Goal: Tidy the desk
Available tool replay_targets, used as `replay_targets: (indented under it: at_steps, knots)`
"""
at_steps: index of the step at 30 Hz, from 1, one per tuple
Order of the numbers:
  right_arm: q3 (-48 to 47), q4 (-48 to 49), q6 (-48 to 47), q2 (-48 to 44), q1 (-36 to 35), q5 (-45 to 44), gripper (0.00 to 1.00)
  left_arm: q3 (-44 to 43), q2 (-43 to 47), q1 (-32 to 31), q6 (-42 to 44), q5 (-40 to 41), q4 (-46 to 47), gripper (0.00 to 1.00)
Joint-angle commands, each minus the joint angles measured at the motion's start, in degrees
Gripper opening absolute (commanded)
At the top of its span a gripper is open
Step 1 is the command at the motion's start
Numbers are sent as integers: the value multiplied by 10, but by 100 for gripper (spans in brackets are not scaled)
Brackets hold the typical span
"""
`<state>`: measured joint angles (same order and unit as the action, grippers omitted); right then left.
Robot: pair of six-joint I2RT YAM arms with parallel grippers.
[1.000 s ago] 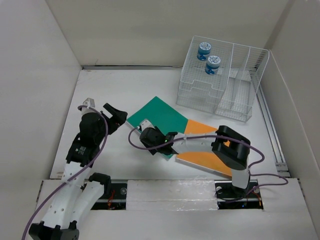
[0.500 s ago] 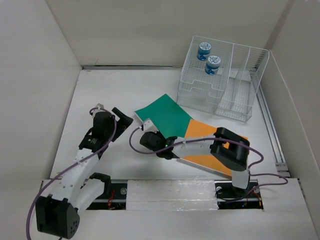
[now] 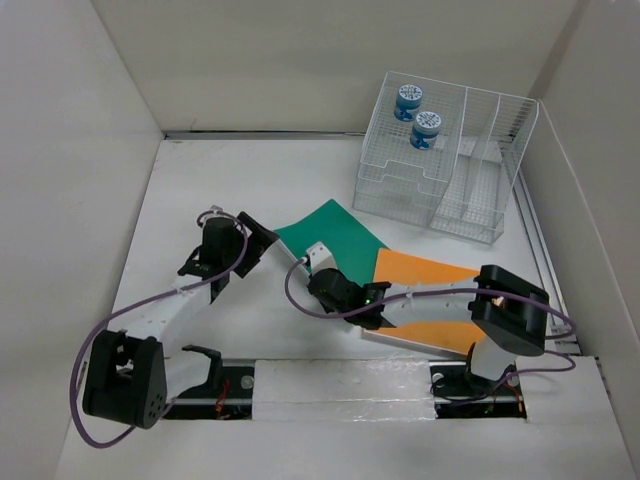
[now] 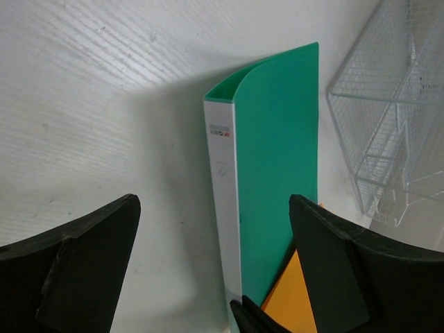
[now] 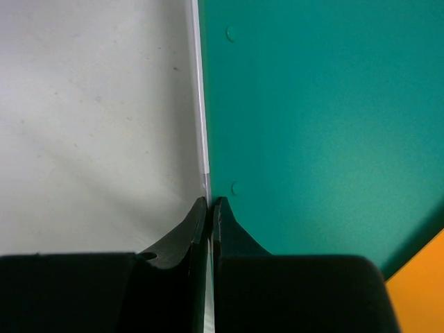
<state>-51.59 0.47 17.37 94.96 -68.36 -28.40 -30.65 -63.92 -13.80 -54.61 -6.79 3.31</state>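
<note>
A green folder [image 3: 335,232] with a white spine [image 4: 225,194] lies on the white desk [image 3: 200,180], partly under an orange folder [image 3: 425,270]. My right gripper [image 3: 312,268] is shut on the green folder's edge beside the spine, as the right wrist view shows [image 5: 209,202]. The green cover [image 4: 277,139] curves upward. My left gripper [image 3: 255,235] stands open just left of the folder's near corner. In the left wrist view the spine runs between its wide-apart fingers [image 4: 214,208], which do not touch it.
A clear wire-mesh rack [image 3: 440,170] stands at the back right and holds two blue-lidded jars [image 3: 408,100] on its top tier. Beige wall panels enclose the desk on three sides. The right arm stretches across the orange folder.
My right gripper has shut on the green folder's edge and drawn it to the right. The left arm has swung right and down, close to the folder's corner.
</note>
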Motion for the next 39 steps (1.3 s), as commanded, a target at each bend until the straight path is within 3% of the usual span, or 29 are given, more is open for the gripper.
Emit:
replay_targets:
  at_steps: [1,7,14,17,21,26,27,28,30,31,34,39]
  knots:
    - [-2,54,15,-14,-12,38,0,-5,-23,-2,-8,-30,86,85]
    - [3,72,9,-28,-29,44,0,-16,-82,-2,4,-1,100,81]
    - [10,75,8,-77,-41,48,0,-19,-132,-2,-2,16,158,65]
    - [12,74,8,-85,-41,56,0,-6,-142,-2,-8,2,207,50]
    - [12,71,14,-73,-41,55,0,9,-142,-2,-14,-31,266,0]
    - [2,59,15,-75,-41,42,1,28,-97,-2,-7,-26,260,0]
    - [-6,50,16,-76,-41,38,9,30,-84,-2,-8,-22,251,0]
    - [-16,21,19,-75,-41,33,34,30,-58,-2,-9,-10,241,0]
    - [-45,-3,19,-77,-59,5,55,21,-32,-2,-10,-1,194,0]
    - [-52,-25,14,-79,-66,-7,72,16,-7,-7,-10,1,159,0]
    - [-80,-48,7,-79,-85,-25,91,3,48,-7,-18,-5,106,0]
    - [-159,-89,-23,-38,-102,-92,100,-36,106,-7,-13,-5,3,0]
